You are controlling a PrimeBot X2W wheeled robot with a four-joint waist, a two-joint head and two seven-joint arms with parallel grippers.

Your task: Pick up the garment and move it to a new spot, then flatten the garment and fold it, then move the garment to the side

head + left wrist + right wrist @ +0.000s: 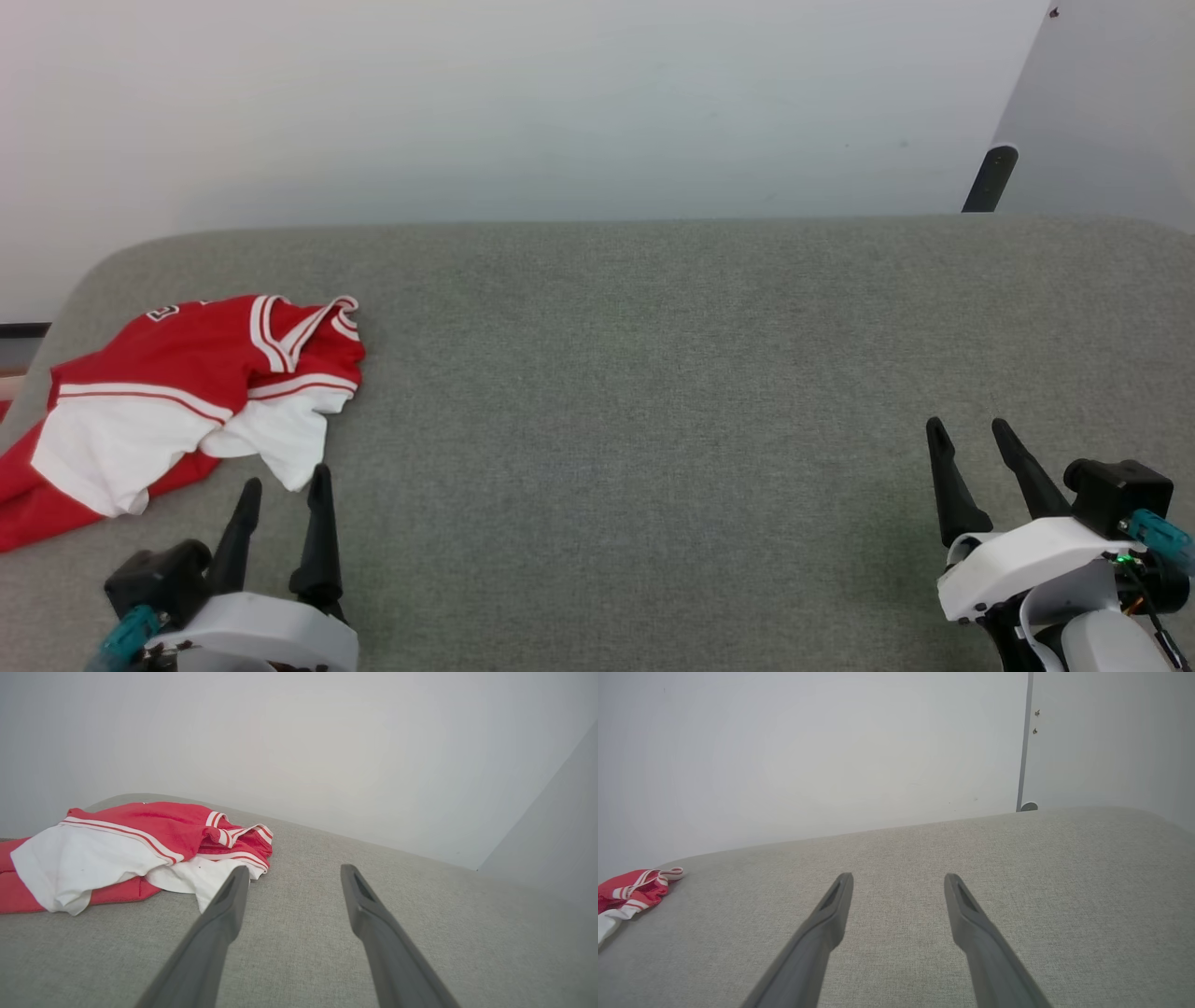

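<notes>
The garment [177,392], a red jersey with white sleeves and striped trim, lies crumpled at the left edge of the grey fabric surface [653,392]. My left gripper [285,481] stands open just in front of the white sleeve, nothing between its fingers. In the left wrist view the garment [131,854] lies ahead to the left, and the left gripper [292,870] has one fingertip near the sleeve's edge. My right gripper [966,429] is open at the lower right, far from the garment. In the right wrist view the right gripper [899,877] is open over bare fabric, the garment [630,893] far left.
A pale wall [560,103] rises behind the surface's far edge. A dark post [990,177] stands at the back right beside a grey panel [1111,103]. The surface's rounded left corner [84,280] lies near the garment, part of which hangs past the left edge.
</notes>
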